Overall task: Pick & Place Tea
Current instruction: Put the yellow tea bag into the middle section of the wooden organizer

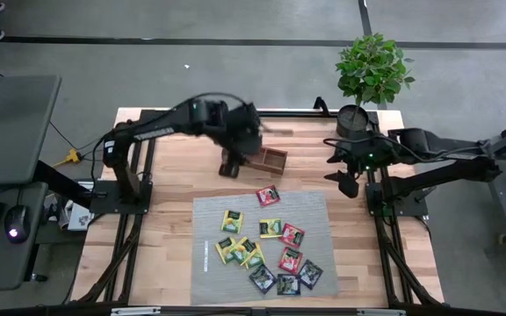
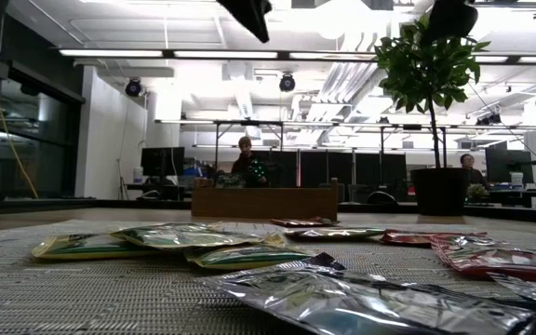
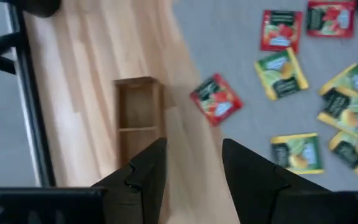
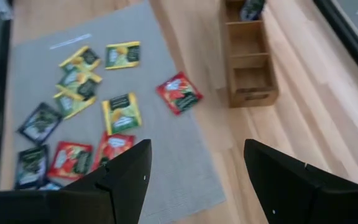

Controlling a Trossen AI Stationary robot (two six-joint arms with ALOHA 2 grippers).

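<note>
So the whole setup is laid out on a wooden table [image 1: 174, 184], with a large grey mat [image 1: 314, 263] spread across the near middle of it. A potted plant [image 1: 372, 70] is parked at the far right corner. Both dark arms are seen from above: the left gripper [image 3: 193, 163] is held over the wooden tray [image 1: 269, 160], which sits just beyond the mat's far edge, and its fingers are seen parted with nothing between them. The right gripper [image 4: 197, 163] is parked off by the right edge of the table near the plant pot, jaws spread wide and empty too.

The tea sachets [image 1: 271, 246] are scattered flat over the mat, about a dozen, in red, yellow-green and black. One red sachet [image 1: 268, 196] is set apart from the rest, closest to the tray. A dark sachet [image 4: 252, 9] is seen in the tray's end compartment from the right wrist view, other two compartments bare
</note>
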